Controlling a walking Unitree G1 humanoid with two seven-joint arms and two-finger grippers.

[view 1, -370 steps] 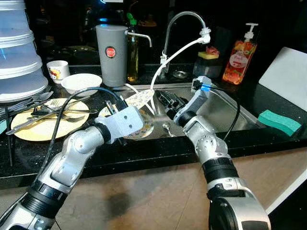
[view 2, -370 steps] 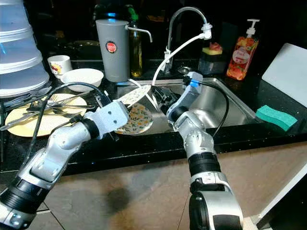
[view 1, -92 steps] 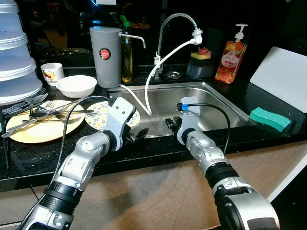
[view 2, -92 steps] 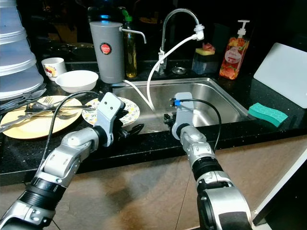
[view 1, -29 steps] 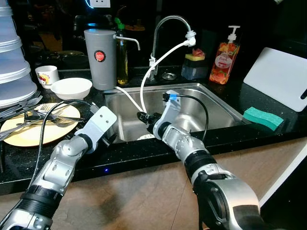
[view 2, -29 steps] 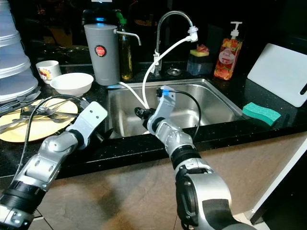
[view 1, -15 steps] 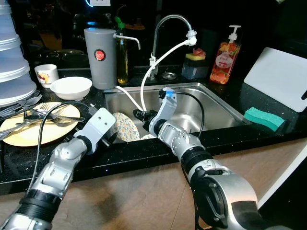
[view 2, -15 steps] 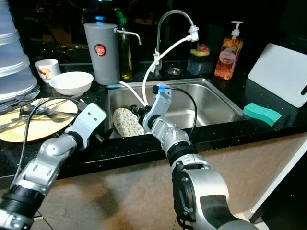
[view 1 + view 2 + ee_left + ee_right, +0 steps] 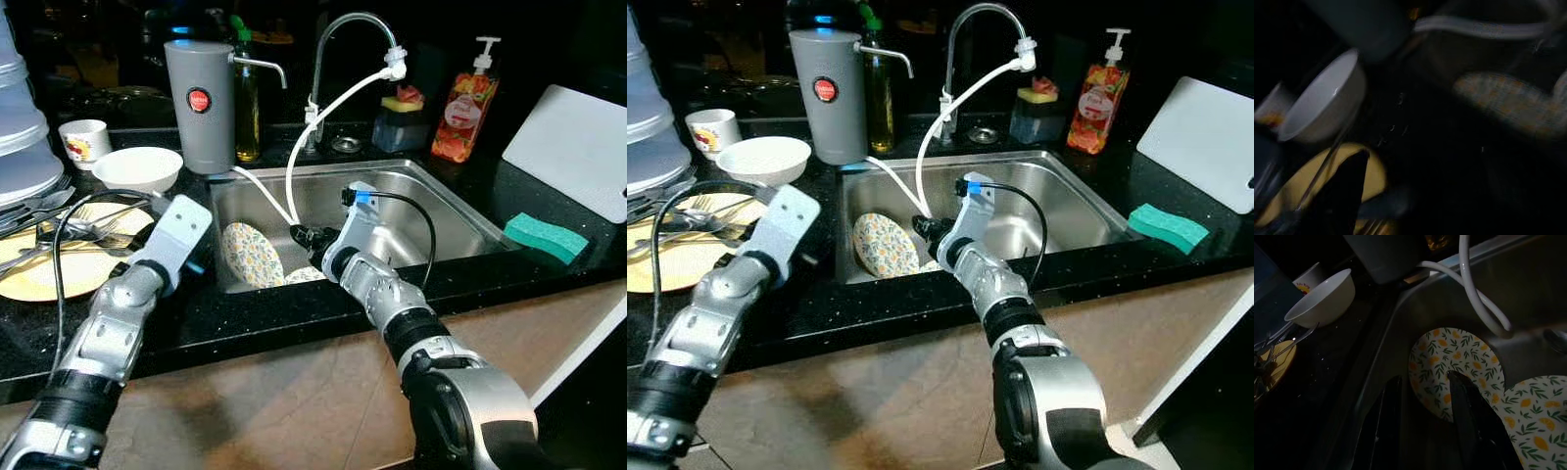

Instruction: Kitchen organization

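Observation:
A floral plate point(image 9: 250, 255) stands on edge against the left wall of the steel sink point(image 9: 460, 220). A second floral plate point(image 9: 1535, 421) lies flat on the sink floor beside it. My right gripper point(image 9: 1425, 382) is down inside the sink and open. The standing plate sits beyond its two black fingers point(image 9: 1469, 416), and whether they touch it I cannot tell. My left gripper point(image 9: 174, 227) hovers over the black counter just left of the sink. Its wrist view is dark and blurred.
On the counter to the left are a white bowl point(image 9: 143, 167), a cup point(image 9: 83, 142), a grey canister point(image 9: 199, 106) and a yellow plate point(image 9: 34, 279) with cutlery. A white hose point(image 9: 294, 186) hangs from the faucet point(image 9: 338, 39) into the sink. A green sponge point(image 9: 545, 238) lies on the right.
My left arm has pulled back from the sink's edge over the counter. The floral plate stays leaning in the sink. My right gripper has shifted slightly rightward beside it.

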